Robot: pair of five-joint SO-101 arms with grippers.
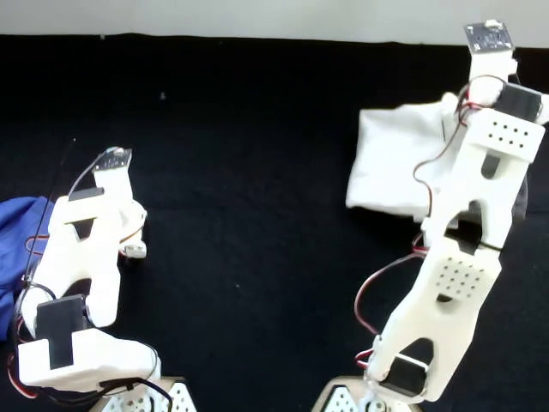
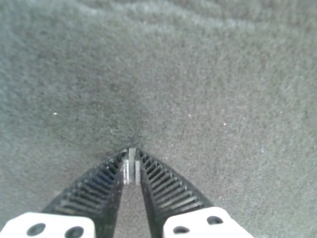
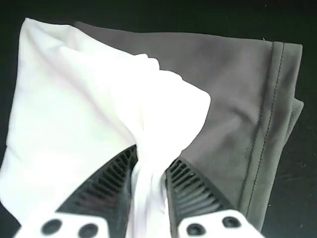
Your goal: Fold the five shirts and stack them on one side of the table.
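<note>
Toward the table's far right corner, the white shirt lies on top of the grey shirt. The right gripper is clamped on a bunched fold of the white one, with cloth filling the gap between its jaws. From that pinch the white shirt spreads away from the gripper and, in the high view, toward the table's middle. The grey shirt shows past it on the side nearer the right edge, its stitched hem running roughly along the gripper's line of reach. Any coming move of the white shirt seems to turn on this overlap, because a pull across the stack could drag or rumple the grey layer touching it beneath.

The right arm stretches over this pile and is clearly the nearer of the 2. The left arm sits folded back near the front left corner. The left gripper has its tips together and holds nothing, poised over bare dark cloth.

The blue shirt lies crumpled at the left edge, just beside the left arm and well apart from the pile. It appears not yet folded. 3 shirts can be made out, and nothing stands between the 2 arms on the table's middle.
</note>
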